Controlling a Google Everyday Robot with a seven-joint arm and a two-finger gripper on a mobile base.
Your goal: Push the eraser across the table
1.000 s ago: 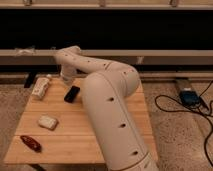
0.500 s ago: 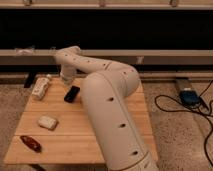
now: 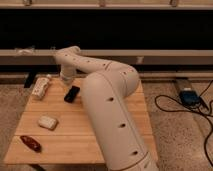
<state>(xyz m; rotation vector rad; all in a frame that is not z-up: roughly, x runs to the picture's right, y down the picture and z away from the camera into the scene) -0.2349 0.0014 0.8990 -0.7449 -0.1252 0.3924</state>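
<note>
The eraser (image 3: 72, 93), a flat black slab, lies on the light wooden table (image 3: 115, 145) in its far left part, angled slightly. My white arm comes from the near right, bends over the table's far edge and drops down at the left. The gripper (image 3: 67, 82) hangs at the arm's end just behind the eraser's far end, well above the tabletop. The gripper is not touching the eraser.
A white bottle-like thing (image 3: 41, 87) lies left of the eraser. A whitish block (image 3: 48, 122) and a dark red oblong thing (image 3: 31, 143) sit toward the near left. A blue box (image 3: 189, 96) with cables is on the floor at right.
</note>
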